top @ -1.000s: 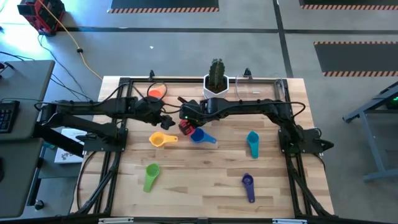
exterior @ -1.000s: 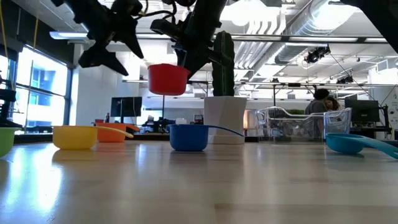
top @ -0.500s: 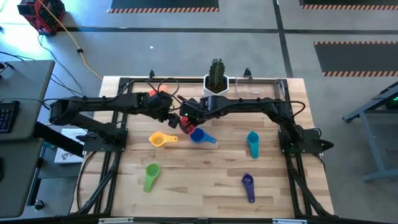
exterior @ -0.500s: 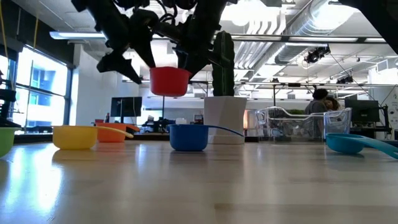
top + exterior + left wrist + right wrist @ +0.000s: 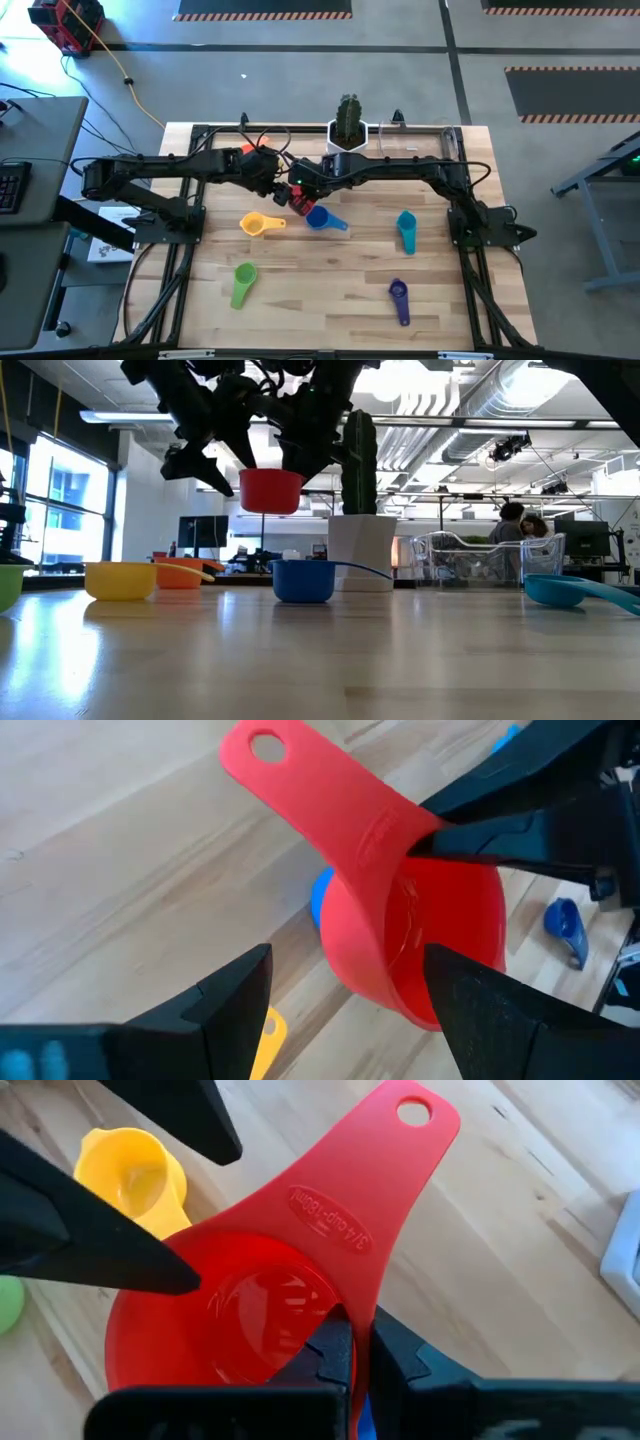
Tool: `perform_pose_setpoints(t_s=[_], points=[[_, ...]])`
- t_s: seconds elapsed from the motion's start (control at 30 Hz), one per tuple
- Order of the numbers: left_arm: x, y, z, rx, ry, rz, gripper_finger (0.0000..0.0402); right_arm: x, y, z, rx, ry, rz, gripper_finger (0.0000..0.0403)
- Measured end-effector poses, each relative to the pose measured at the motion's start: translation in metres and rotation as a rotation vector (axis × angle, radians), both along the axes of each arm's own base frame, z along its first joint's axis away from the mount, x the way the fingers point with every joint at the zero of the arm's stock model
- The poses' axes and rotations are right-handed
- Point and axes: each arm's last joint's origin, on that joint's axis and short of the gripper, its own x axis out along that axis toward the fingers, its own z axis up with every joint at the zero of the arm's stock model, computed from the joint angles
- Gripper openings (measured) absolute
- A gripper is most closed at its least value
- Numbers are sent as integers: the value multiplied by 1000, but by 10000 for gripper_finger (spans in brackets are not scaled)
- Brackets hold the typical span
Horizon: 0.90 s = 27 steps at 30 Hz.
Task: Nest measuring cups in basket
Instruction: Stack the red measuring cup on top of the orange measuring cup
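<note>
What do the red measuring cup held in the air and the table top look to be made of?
Red measuring cup: probably plastic, smooth and slightly glossy, with raised moulded lettering on its flat handle and a punched hanging hole. It is pinched at the rim by the right gripper.
Table top: looks like light wood, with visible plank seams and grain and a satin sheen.

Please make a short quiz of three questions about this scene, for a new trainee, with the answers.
1. True or false: the red cup rests on the table.
2. Which gripper holds the red cup? A. left gripper B. right gripper C. neither
3. Fill in: directly under the raised red cup stands the ____ cup.

Key:
1. False; it hangs in the air.
2. B; its fingers are shut on the cup's rim, while the left gripper is open beside it.
3. Blue.
</note>
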Motion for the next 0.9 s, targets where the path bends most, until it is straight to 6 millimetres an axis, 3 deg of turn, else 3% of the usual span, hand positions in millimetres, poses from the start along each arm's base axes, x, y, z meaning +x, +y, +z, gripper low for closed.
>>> perform_pose_setpoints(t_s=[0.6, 0.9], points=[[-9, 18, -2, -24, 36, -11, 250, -5, -14, -2, 86, 35, -9, 2], [-11, 25, 6, 61, 50, 45, 246, -7, -15, -3, 124, 50, -40, 2]])
